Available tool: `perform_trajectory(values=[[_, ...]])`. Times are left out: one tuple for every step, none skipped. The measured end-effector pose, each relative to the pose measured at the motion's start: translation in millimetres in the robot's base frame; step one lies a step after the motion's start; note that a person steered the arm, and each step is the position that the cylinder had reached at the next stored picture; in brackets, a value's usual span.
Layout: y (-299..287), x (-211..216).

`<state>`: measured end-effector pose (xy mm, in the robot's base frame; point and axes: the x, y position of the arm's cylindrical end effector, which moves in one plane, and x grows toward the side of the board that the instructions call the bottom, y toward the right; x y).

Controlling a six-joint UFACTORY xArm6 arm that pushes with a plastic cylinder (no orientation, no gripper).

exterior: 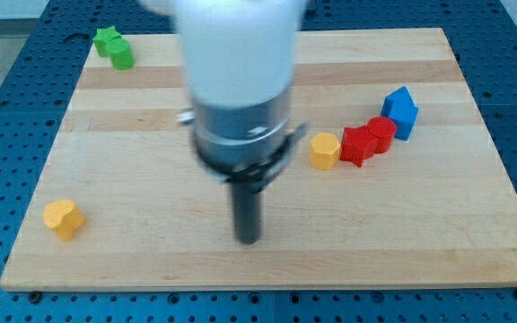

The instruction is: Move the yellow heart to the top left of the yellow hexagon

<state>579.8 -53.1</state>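
Observation:
The yellow heart [64,218] lies near the board's bottom left corner. The yellow hexagon [325,150] sits right of centre, touching a red block [358,145] on its right. My tip [249,239] is at the lower middle of the board, well to the right of the heart and down-left of the hexagon, touching no block. The arm's white and grey body [240,85] hides the board's upper middle.
A second red block [381,133] and a blue block [401,111] continue the row up-right from the hexagon. A green star and a green block [113,48] sit together at the top left corner. The wooden board [151,260] lies on a blue perforated table.

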Motion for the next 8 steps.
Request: perform_trajectory(values=[[-89.2,19.0],[-166.1,27.2],[-233.5,26.1],[-251.8,-5.0],[-204.0,-15.2],[-157.6,-31.0],[-118.7,-90.8],[-88.1,-123.4]])
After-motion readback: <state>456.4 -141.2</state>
